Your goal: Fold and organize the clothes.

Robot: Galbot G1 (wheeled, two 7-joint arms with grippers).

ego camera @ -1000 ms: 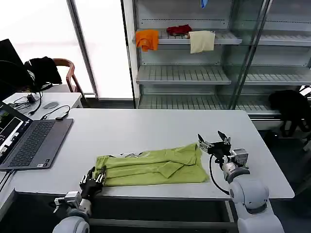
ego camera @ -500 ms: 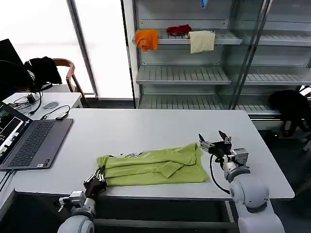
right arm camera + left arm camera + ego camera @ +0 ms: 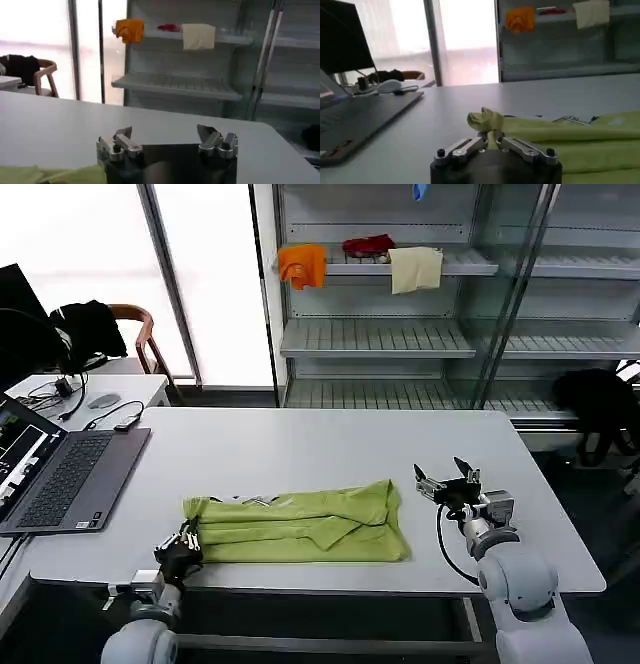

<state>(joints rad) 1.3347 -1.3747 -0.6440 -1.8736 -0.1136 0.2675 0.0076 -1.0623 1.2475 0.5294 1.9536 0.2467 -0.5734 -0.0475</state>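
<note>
The folded T-shirt (image 3: 297, 526) lies near the table's (image 3: 300, 449) front edge. The left gripper (image 3: 184, 541) shows at its corner; its wrist view reveals the fingers (image 3: 465, 146) pinching that bunched corner. The right gripper (image 3: 447, 483) hovers spread beside the shirt, apart.

The T-shirt (image 3: 298, 527) lies folded on the bench (image 3: 300, 449), near the bench's front edge and about midway along it. At the shirt's left front corner sits the left gripper (image 3: 184, 544), its fingers (image 3: 470, 145) pinched on a bunched bit of that corner. To the right of the shirt, apart from it, the right gripper (image 3: 448, 483) stands over the bench with its fingers (image 3: 122, 137) spread. Left of the shirt, at the bench's left edge, rests a laptop (image 3: 62, 474). Behind the bench stands a shelf unit (image 3: 400, 294), with three cloths (image 3: 415, 268) on its upper shelf. A chair (image 3: 135, 334) stands behind the laptop.
</note>
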